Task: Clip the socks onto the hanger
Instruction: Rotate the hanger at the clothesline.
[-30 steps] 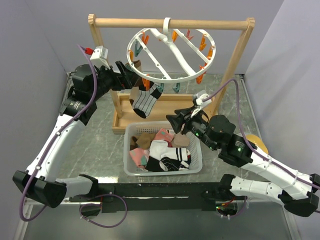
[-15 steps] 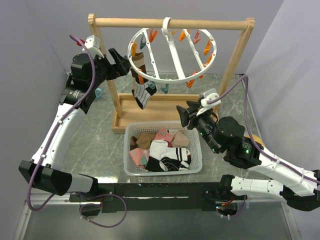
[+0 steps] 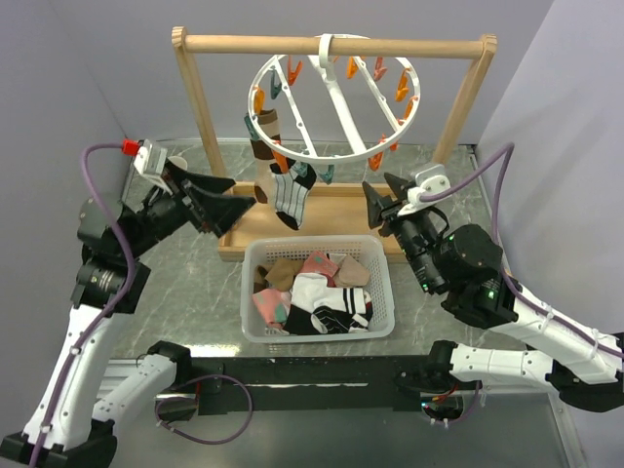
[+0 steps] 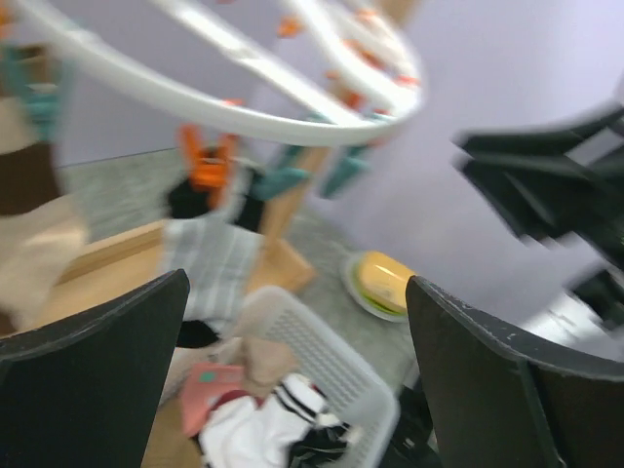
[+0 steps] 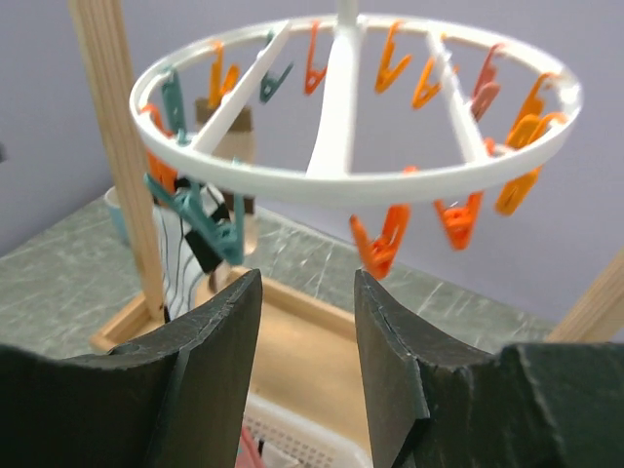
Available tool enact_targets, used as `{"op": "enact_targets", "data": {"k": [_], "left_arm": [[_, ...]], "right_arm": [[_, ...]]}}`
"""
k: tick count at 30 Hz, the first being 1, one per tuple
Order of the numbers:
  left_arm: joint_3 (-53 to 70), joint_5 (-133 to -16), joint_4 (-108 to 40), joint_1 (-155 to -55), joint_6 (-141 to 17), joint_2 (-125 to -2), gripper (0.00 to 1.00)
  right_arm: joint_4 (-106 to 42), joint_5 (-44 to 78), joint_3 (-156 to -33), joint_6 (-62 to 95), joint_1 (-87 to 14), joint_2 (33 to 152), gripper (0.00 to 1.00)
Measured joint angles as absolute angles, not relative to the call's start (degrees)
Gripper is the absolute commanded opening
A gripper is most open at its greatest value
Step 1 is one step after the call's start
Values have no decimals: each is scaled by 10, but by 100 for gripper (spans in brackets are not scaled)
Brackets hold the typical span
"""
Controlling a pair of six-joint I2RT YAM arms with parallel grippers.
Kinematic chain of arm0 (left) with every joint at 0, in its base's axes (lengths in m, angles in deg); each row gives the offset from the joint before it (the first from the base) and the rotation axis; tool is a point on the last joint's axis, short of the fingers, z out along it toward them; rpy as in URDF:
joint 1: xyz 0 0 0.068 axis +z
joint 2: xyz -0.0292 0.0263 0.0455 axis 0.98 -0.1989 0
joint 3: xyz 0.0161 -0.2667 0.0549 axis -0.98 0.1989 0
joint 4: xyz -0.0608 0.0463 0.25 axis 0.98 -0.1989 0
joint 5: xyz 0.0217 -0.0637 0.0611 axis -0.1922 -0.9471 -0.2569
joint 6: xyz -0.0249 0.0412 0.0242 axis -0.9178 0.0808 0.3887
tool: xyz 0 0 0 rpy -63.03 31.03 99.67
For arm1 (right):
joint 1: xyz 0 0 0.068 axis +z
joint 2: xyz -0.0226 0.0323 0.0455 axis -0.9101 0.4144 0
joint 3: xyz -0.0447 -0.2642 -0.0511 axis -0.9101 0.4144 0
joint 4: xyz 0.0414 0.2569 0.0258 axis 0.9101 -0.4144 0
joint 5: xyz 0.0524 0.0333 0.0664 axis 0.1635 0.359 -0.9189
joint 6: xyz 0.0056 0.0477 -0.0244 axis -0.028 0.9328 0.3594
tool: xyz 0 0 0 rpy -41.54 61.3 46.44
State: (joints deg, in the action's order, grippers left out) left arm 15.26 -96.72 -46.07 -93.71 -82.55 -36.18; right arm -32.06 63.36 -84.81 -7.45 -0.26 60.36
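The white ring hanger (image 3: 331, 109) hangs by its hook from the wooden frame's bar, orange and teal pegs around its rim. A black-and-white striped sock (image 3: 290, 191) and a brown-and-white sock (image 3: 261, 146) hang pegged at its left front. More socks (image 3: 314, 291) lie heaped in the white basket (image 3: 250, 292). My left gripper (image 3: 239, 207) stands wide open and holds nothing, left of the striped sock and apart from it. My right gripper (image 3: 372, 207) is open with nothing in it, right of the basket's far corner and below the ring (image 5: 341, 180). The left wrist view is blurred: ring (image 4: 244, 109), striped sock (image 4: 210, 263).
The wooden frame (image 3: 331, 45) stands on a shallow wooden tray (image 3: 234, 240) behind the basket. A yellow object on a plate (image 4: 385, 278) lies right of the basket (image 4: 336, 351). A frame post (image 5: 112, 146) and an orange peg (image 5: 380, 239) hang close before my right fingers (image 5: 210, 361).
My left arm has pulled away from the hanger, to the near left, leaving the striped sock pegged. My right gripper has moved up and right. The ring has swung.
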Motion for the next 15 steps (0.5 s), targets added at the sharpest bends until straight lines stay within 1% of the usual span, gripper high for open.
{"op": "enact_targets", "data": {"k": [2,3,6,10,15], "left_arm": [[162,-1026,-427,-937,-846,-342,99],[167,-1056,-403,-937,-862,-339,99],[175,-1115,-348,-949,-901,-358,99],[170,-1148,-308,-993,-925,-416,99],[145,-1151,-321,-1056,-913,-496,99]], "right_arm": [[-311,640,-868,-94,-6,614,51],[-308,642,-881,-103,-8,620,53],[-295,649,-918,-119,-29,638,54],[-299,645,-954,-110,-78,649,55],[-337,627,-1004,-64,-144,661,56]]}}
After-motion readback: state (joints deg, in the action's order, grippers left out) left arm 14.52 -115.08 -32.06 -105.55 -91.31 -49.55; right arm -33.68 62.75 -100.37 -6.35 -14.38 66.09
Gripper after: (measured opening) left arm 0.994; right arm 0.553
